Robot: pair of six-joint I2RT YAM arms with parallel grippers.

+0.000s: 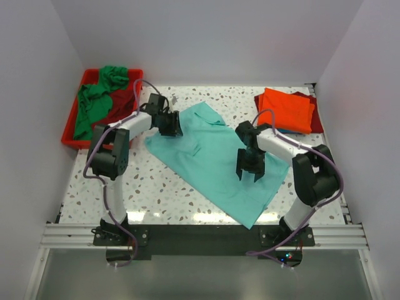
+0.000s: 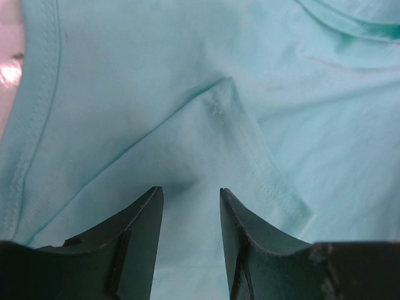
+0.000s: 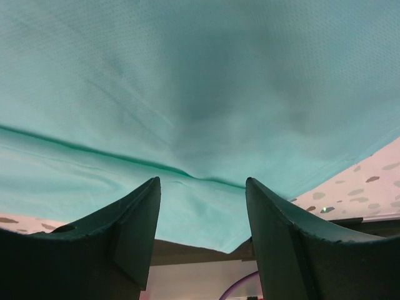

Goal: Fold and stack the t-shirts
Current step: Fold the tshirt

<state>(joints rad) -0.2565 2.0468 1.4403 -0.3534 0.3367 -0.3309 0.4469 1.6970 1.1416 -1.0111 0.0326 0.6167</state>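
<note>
Left fingers (image 2: pixel 149 215) and right fingers (image 3: pixel 145 209) hang parted, empty, over the teal t-shirt (image 1: pixel 209 165); closing now may pinch both layers, dragging it askew

Light teal t-shirt (image 2: pixel 187 94) fills nearly everything here, lying fairly flat with soft creases. A short sleeve (image 2: pixel 256 156) lies folded across the body, its stitched edge running down toward the lower right. The collar (image 2: pixel 350 19) curves through the top right corner. Along the left runs a double-stitched hem (image 2: pixel 44 94), with a sliver of pale, glaring worktop (image 2: pixel 7 69) beyond. At the bottom, the left pincer (image 2: pixel 190 194) has its dark fingers (image 2: pixel 140 231) parted, with cloth showing between them.
</note>
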